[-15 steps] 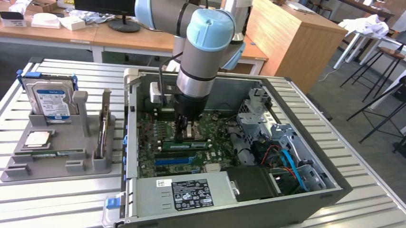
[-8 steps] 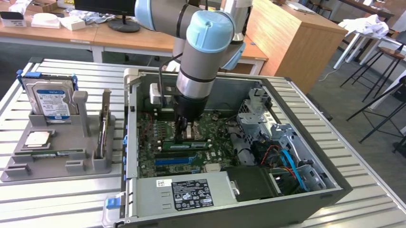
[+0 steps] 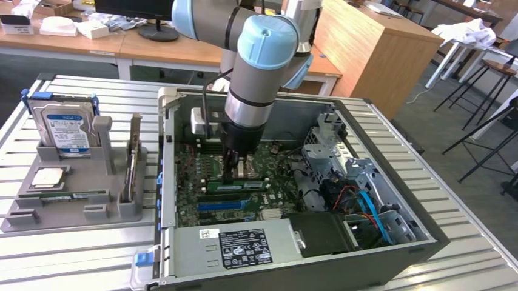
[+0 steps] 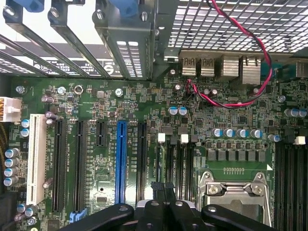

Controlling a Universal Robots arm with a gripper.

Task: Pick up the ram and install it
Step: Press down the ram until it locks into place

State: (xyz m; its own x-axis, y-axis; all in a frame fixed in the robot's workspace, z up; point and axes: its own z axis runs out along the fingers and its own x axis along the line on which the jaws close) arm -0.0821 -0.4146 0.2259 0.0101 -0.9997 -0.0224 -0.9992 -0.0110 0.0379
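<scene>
The ram is a long green stick that stands on edge in a memory slot of the motherboard, inside the open computer case. My gripper reaches straight down into the case, shut, with its tips at the stick's top edge. Whether they pinch it or only press on it does not show. In the wrist view the black fingers are closed together over the memory slots, between the blue slot and the processor socket.
The case wall, the drive cage and the power supply surround the board. At the exterior view's left, a grey holder carries a blue-labelled hard drive, a square silver chip and an upright card.
</scene>
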